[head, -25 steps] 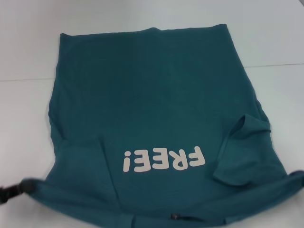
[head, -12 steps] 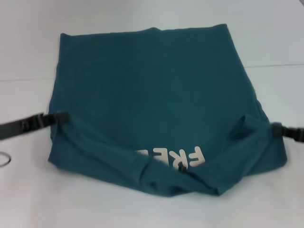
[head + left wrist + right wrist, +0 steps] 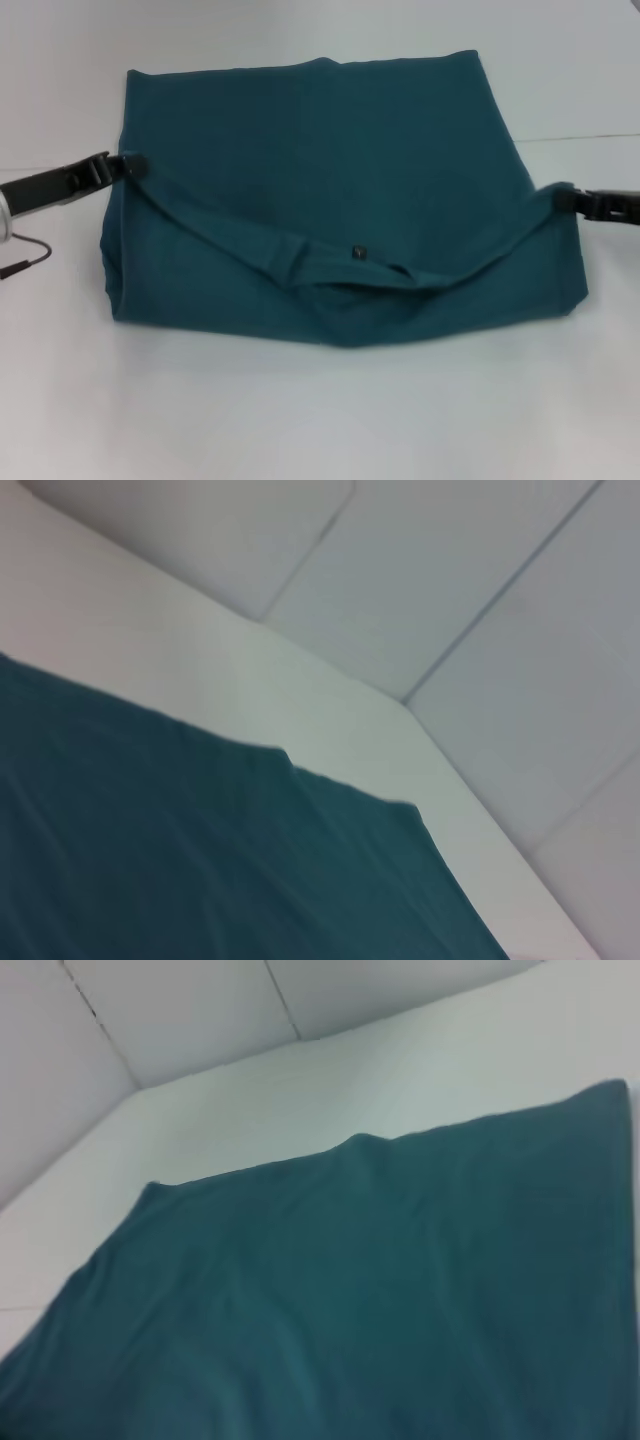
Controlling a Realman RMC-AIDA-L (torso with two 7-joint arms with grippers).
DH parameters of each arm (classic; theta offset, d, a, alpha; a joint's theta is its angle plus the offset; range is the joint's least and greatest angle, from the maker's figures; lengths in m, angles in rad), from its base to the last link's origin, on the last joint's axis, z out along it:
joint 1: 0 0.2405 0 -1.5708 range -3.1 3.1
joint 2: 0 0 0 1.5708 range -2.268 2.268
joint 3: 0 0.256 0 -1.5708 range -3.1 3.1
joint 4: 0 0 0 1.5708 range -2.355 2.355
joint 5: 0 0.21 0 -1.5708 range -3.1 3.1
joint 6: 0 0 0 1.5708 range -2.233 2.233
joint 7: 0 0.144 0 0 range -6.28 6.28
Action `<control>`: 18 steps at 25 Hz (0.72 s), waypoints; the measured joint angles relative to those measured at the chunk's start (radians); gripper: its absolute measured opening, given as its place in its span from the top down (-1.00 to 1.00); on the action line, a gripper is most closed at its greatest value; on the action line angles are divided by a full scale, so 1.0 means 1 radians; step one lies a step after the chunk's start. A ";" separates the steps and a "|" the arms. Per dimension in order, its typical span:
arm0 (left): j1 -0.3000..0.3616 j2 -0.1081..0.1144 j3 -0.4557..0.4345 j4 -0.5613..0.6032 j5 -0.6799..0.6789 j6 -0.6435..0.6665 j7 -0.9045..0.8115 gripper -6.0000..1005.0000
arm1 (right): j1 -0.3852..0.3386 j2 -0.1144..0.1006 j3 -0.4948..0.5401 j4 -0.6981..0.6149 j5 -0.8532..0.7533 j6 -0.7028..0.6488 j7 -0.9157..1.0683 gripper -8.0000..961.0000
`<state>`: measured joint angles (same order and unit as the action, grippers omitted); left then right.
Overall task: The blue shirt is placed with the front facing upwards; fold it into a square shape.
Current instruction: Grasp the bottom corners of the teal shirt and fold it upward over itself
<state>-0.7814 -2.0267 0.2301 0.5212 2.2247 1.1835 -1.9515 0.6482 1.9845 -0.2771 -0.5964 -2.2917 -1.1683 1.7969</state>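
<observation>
Your left gripper [image 3: 128,166] and right gripper [image 3: 565,197] have carried the blue shirt [image 3: 330,140]'s collar edge farther back, hiding the lettering.

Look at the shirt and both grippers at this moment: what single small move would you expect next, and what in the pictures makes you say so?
Probably carry the held edge on toward the far hem. The left gripper and right gripper each pinch a side of the blue shirt, and the collar edge with its tag sags between them, only partway across.
</observation>
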 joint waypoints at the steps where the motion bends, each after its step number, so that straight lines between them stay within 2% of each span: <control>1: -0.008 0.000 0.001 -0.005 -0.003 -0.020 0.001 0.99 | 0.010 0.001 -0.012 0.008 0.000 0.030 0.000 0.91; 11: -0.040 -0.007 0.004 -0.035 -0.007 -0.151 0.000 0.99 | 0.108 0.009 -0.123 0.073 0.000 0.235 0.011 0.91; 18: -0.052 -0.003 0.006 -0.037 -0.056 -0.195 0.000 0.99 | 0.161 -0.023 -0.169 0.095 -0.003 0.299 0.088 0.91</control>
<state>-0.8336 -2.0293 0.2366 0.4846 2.1690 0.9884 -1.9511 0.8092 1.9619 -0.4460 -0.5019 -2.2943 -0.8694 1.8849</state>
